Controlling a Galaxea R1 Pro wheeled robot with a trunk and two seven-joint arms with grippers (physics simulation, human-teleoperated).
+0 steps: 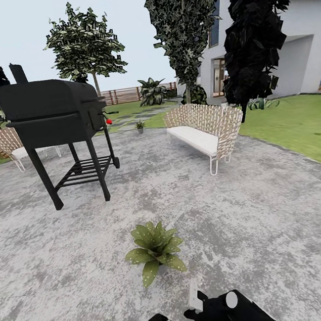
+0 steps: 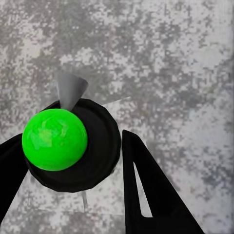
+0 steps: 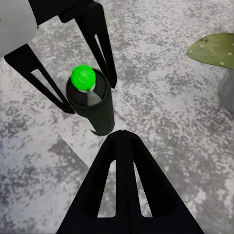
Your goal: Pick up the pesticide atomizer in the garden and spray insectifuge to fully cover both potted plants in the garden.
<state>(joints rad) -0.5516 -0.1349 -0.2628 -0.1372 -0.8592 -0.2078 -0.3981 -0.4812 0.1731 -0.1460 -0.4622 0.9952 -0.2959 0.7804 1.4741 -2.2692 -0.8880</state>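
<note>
Right wrist view is showing the pesticide atomizer (image 3: 91,105), a dark green bottle with a bright green ball at its top, standing upright between the two black fingers of the left claw (image 3: 90,97). They are lying against its sides, so that claw appears to be grasping it. The left wrist view is looking straight down on the same bottle (image 2: 73,146), with a small grey cone pointing out from beside the ball. The right claw (image 3: 122,141) is showing its fingers pressed together, clenched on nothing.

The near potted plant (image 1: 155,251) is sitting on the patio (image 1: 249,209) just ahead of both claws, so spraying this rosette is probably the step in hand. To do it well, the nozzle side should be facing the leaves, the bottle kept upright and swept over the whole rosette, not one side only. The far potted plant (image 1: 139,126) is waiting well beyond, past the black barbecue grill (image 1: 56,124).

Speckled grey paving is spreading around the robot, with a white wicker sofa (image 1: 205,131) to the right, green lawn (image 1: 298,125) beyond it, and a brown slatted fence (image 1: 121,95) closing the background.
</note>
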